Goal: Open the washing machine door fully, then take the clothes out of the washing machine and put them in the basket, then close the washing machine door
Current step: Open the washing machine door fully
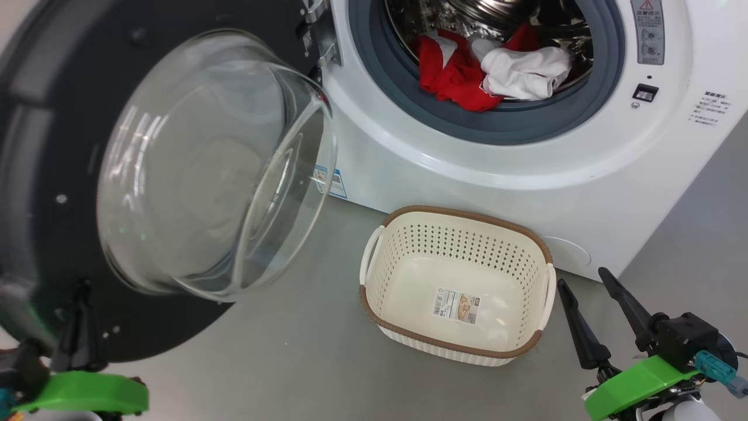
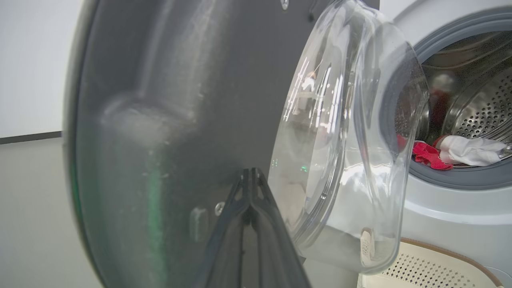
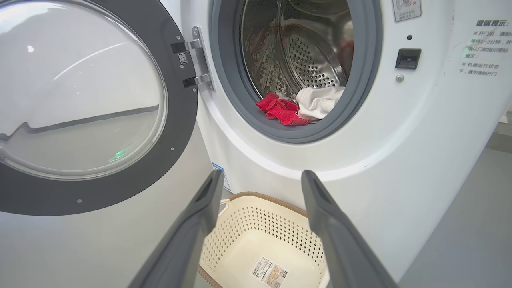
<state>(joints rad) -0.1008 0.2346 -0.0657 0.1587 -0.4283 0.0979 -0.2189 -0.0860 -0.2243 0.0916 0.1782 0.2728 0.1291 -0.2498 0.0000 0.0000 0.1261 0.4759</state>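
Washing machine door [image 1: 175, 175]: open at 9 o'clock of the washing machine [image 1: 467, 169]; left end effector [image 2: 250, 176] clenched, tips against its rim, probably to push it wider. Clothes [image 1: 456, 76]: inside the machine. Basket [image 1: 467, 213]: on the floor [image 1: 292, 351], 6 o'clock below them for catching; right end effector [image 1: 581, 278] spread, empty, at its 3 o'clock.

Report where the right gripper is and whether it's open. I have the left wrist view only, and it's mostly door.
Observer: The right gripper is open and holds nothing. In the head view it sits low, just right of the basket.
Operator: Tell me what's in the basket. I catch only a corner.
Observer: Nothing but a label on its bottom. None of the clothes are in it.
Operator: Give me the door's hinge side.
Observer: In the right wrist view, the washing machine door hangs from a metal hinge on the left of the washing machine front.
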